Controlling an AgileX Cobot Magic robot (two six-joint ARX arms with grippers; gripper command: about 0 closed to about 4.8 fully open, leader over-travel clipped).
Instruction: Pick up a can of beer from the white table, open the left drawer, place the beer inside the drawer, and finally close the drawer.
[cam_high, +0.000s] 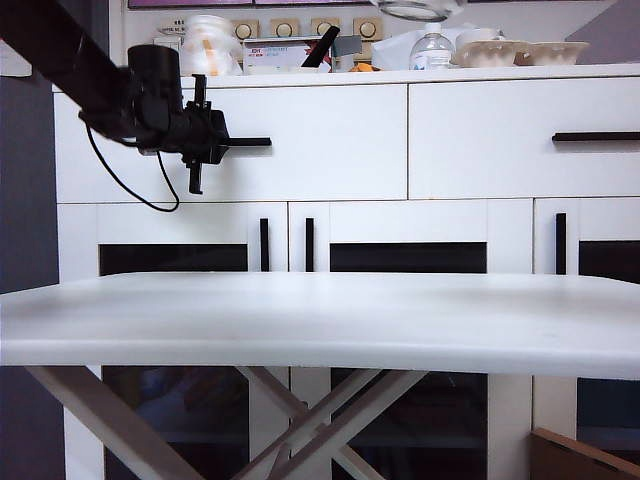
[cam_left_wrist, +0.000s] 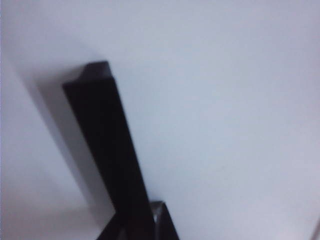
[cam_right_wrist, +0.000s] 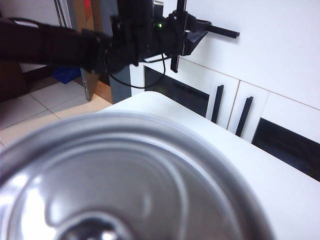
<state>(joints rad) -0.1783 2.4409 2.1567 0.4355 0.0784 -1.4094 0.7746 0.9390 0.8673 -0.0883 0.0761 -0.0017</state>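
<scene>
Fingers of the left gripper (cam_high: 205, 140) are clamping the left drawer's (cam_high: 330, 140) slim black bar handle (cam_left_wrist: 107, 145) for pulling, while the right gripper, unseen, is apparently holding the silver aluminium can of beer (cam_right_wrist: 120, 185) above the white table's (cam_high: 320, 320) edge, ready for stowing.

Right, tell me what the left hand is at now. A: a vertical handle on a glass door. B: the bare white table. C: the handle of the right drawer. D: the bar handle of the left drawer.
D: in the exterior view the left hand sits at the black bar handle of the left drawer, and the left wrist view shows that bar close up.
</scene>
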